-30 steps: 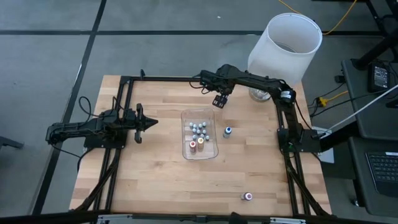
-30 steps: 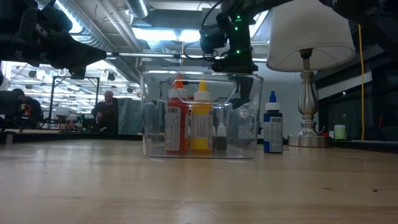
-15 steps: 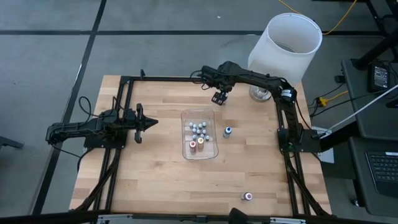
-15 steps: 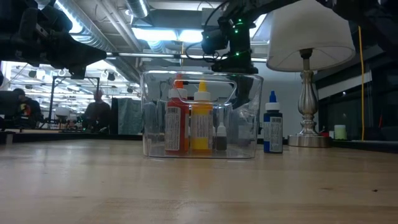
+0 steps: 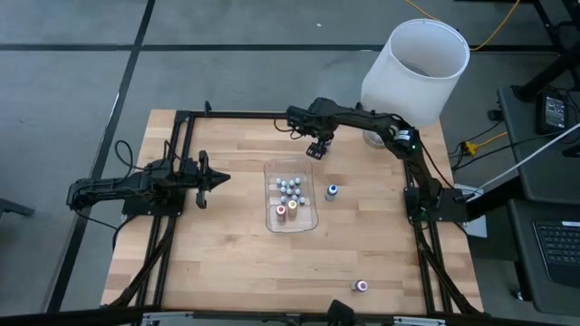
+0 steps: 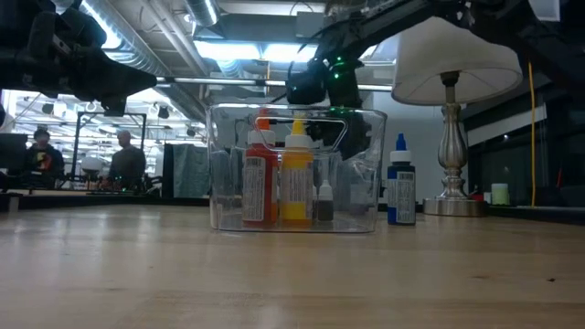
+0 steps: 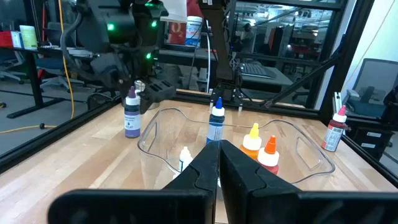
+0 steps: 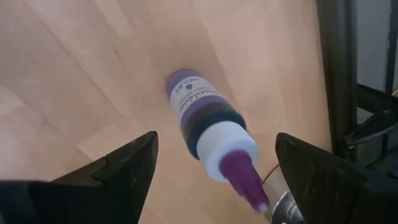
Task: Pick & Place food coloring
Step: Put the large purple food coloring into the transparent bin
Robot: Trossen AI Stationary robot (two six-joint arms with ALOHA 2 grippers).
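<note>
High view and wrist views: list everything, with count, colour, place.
tray: one, clear, centre of the table
small bottles: several, whitish, inside tray
red bottle: one, red, inside tray
orange bottle: one, orange, beside it
blue bottle: one, blue, right of tray
purple bottle: one, purple, behind tray
stray bottle: one, red, near front edge
lamp: one, white shade, back right corner
left gripper: one, dark, shut, left of tray
right gripper: one, dark, open, over purple bottle
</note>
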